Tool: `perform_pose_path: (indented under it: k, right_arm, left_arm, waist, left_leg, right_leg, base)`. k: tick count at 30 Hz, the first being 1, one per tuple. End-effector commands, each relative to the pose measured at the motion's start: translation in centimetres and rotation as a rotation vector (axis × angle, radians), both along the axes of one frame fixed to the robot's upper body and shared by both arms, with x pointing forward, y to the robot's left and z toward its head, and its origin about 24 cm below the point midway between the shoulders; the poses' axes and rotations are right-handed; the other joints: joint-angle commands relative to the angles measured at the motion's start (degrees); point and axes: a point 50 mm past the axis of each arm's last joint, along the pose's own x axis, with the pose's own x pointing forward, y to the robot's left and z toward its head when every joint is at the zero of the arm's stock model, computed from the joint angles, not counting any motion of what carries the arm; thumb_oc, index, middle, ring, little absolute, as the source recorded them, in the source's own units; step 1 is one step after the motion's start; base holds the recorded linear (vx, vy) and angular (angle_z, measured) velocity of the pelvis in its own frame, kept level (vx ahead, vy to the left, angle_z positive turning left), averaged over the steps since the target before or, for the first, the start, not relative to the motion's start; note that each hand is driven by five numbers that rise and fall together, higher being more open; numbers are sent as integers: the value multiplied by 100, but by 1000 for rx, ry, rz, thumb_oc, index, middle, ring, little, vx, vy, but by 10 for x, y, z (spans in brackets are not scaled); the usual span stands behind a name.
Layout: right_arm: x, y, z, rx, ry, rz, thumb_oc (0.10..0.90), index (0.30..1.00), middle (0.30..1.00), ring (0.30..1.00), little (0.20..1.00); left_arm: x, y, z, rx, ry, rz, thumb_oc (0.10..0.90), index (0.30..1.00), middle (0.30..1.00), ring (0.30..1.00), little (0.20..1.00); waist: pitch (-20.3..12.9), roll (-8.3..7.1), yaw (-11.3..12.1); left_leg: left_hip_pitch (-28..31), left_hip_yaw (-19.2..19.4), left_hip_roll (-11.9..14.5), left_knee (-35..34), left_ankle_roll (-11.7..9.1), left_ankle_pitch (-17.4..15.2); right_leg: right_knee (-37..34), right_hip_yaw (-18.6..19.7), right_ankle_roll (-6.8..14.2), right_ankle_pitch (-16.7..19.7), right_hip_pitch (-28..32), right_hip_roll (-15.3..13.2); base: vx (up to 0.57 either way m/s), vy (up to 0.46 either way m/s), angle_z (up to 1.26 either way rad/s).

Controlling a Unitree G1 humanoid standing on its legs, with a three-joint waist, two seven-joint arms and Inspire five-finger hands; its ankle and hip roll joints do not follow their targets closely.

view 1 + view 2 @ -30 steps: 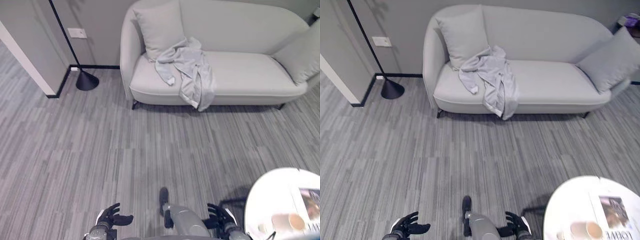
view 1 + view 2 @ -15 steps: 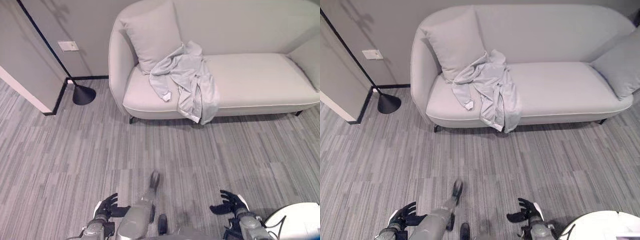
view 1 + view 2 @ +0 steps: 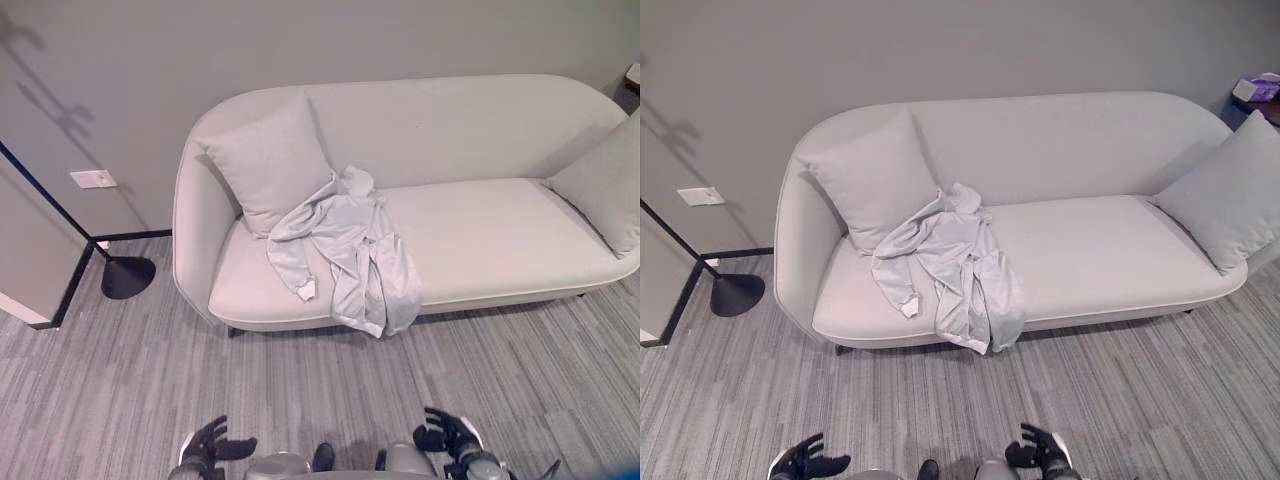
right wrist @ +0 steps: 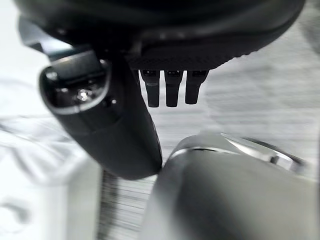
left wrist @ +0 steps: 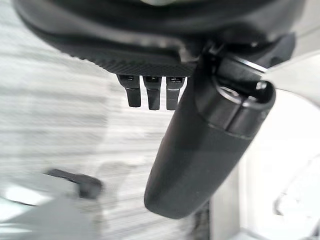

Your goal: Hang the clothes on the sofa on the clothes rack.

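Note:
A crumpled light grey garment lies on the seat of a pale grey sofa, leaning against the left cushion and hanging over the seat's front edge. The same garment sits left of the seat's middle. Both hands are low at the near edge, far from the sofa. My left hand is open, fingers spread, holding nothing. My right hand is also open and empty. The left wrist view shows straight fingers and thumb over the floor; the right wrist view shows straight fingers too.
A second cushion rests at the sofa's right end. A black floor lamp base stands on the striped grey carpet left of the sofa, beside a wall corner. Open carpet lies between me and the sofa.
The camera has moved closer and tilted up, so the sofa now fills the middle and the round white table has left the view. Both hands stay low and open.

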Motion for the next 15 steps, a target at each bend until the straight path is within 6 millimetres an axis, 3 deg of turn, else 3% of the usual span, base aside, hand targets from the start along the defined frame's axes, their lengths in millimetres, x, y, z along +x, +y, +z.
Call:
perform_pose_path:
  k: [1, 2, 4, 5, 6, 8, 9, 11, 13, 15]
  right_arm:
    - [19, -33, 20, -102, -91, -22, 800, 900, 900, 900, 900]
    - [10, -36, 18, -99, -73, -41, 800, 900, 900, 900, 900]
    - [6, -39, 18, -107, -65, -46, 800, 900, 900, 900, 900]
    - [6, -42, 19, -113, -65, -50, 800, 900, 900, 900, 900]
    - [8, -50, 24, -122, -89, -81, 800, 900, 900, 900, 900]
    - [11, -57, 29, -133, -114, -99, 800, 900, 900, 900, 900]
    - [13, -58, 31, -140, -121, -100, 800, 900, 900, 900, 900]
    - [12, -64, 35, -159, -133, -118, 800, 900, 900, 900, 900]
    - [18, -68, 42, -168, -171, -133, 800, 900, 900, 900, 900]
    - [20, -71, 45, -174, -186, -140, 800, 900, 900, 900, 900]
  left_arm:
    - [16, 20, 14, 69, -97, 24, 800, 900, 900, 900, 900]
    - [23, 15, 17, 60, -132, -10, 800, 900, 900, 900, 900]
    - [26, 13, 18, 53, -146, -5, 800, 900, 900, 900, 900]
    - [26, 12, 19, 40, -159, 5, 800, 900, 900, 900, 900]
    - [34, 9, 24, 19, -209, 16, 800, 900, 900, 900, 900]
    - [37, 7, 27, 2, -236, 27, 800, 900, 900, 900, 900]
    - [39, 6, 28, 9, -244, 21, 800, 900, 900, 900, 900]
    - [43, 2, 33, -4, -277, 11, 800, 900, 900, 900, 900]
    - [54, 0, 44, -5, -343, -8, 800, 900, 900, 900, 900]
    - [58, -3, 51, 4, -377, -47, 800, 900, 900, 900, 900]
  waist:
    - [346, -465, -261]
    - [272, -539, -249]
    - [247, -505, -245]
    - [205, -480, -242]
    - [229, -516, -241]
    - [332, -541, -180]
    - [356, -548, -164]
    - [358, -587, -97]
    - [359, -578, -16]
    - [377, -540, 26]
  left_leg:
    - [679, -361, -172, -391, -468, -534]
    - [791, -468, -67, -391, -549, -664]
    - [950, -440, 96, -391, -625, -659]
    - [873, -409, 168, -64, -669, -659]
    - [336, -84, 162, 1250, -873, -512]
    - [-323, 166, 46, 2336, -917, -403]
    - [-572, 345, 121, 2537, -901, -376]
    - [-940, 570, 191, 2396, -784, -539]
    - [-1107, 570, 200, 1543, -763, -647]
    - [-1185, 585, 291, 964, -796, -395]
  right_leg:
    - [-2278, 584, 153, 2181, 22, 707]
    - [-2381, 763, -63, 2064, 351, 608]
    - [-2349, 750, -112, 2067, 506, 619]
    - [-2398, 673, -113, 2038, 645, 576]
    - [-2490, 556, -128, 1965, 962, 422]
    - [-2576, 579, -259, 1824, 1236, 380]
    - [-2575, 577, -338, 1694, 1366, 337]
    - [-2673, 574, -365, 1583, 1613, 215]
    - [-2706, 530, -306, 1445, 1771, 124]
    - [-2706, 512, -306, 1369, 1859, 109]
  base:
    - [632, -240, 102]
    - [623, -265, 113]
    - [383, -172, 98]
    - [378, -153, 77]
    - [433, -172, 56]
    - [284, -107, 39]
    - [153, -51, 26]
    - [276, 0, 18]
    - [339, 78, 7]
    - [203, 94, 6]
